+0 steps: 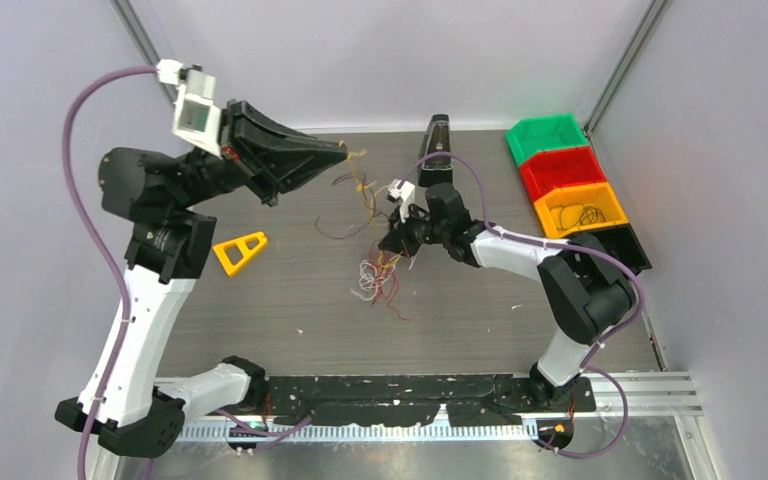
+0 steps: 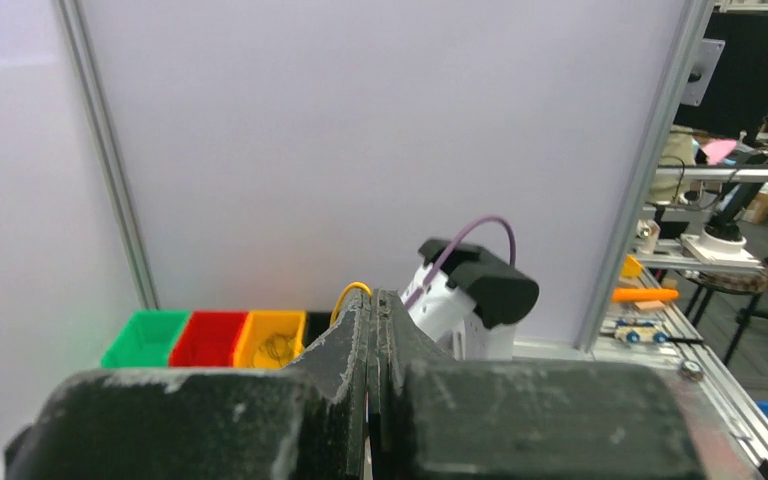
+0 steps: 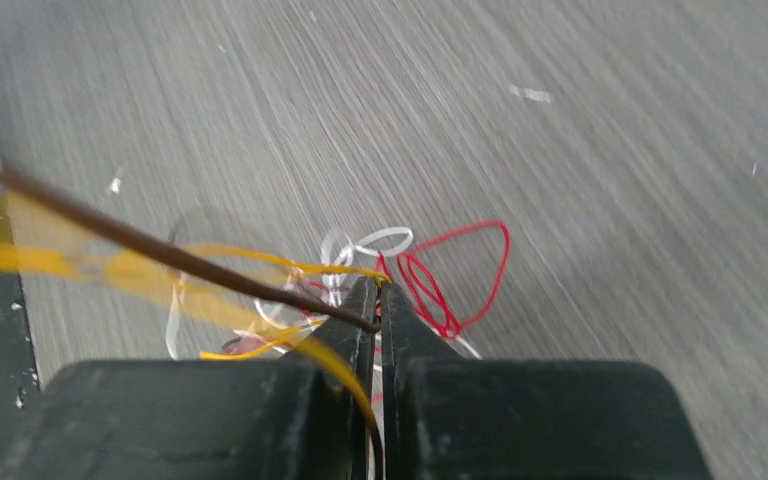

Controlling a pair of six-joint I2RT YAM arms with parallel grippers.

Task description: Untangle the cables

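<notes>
The cables (image 1: 378, 272) are thin red, white, yellow and brown wires strung between both grippers, with a loose tangle hanging down to the table. My left gripper (image 1: 344, 152) is raised at the back left, shut on strands (image 1: 362, 186) that trail down to the right. In the left wrist view a yellow wire loop (image 2: 350, 294) pokes out of the left gripper (image 2: 373, 300). My right gripper (image 1: 396, 236) sits just above the tangle. Seen from the right wrist, the right gripper (image 3: 380, 292) is shut on a yellow wire (image 3: 260, 258) and a brown wire (image 3: 160, 250); red loops (image 3: 460, 275) and white loops (image 3: 365, 243) lie beyond.
A yellow triangular piece (image 1: 241, 251) lies left of the tangle. Along the right wall stand a green bin (image 1: 548, 137), a red bin (image 1: 563, 170), an orange bin (image 1: 578, 210) holding a dark wire, and a black bin (image 1: 625, 247). A black upright part (image 1: 438, 140) stands at the back.
</notes>
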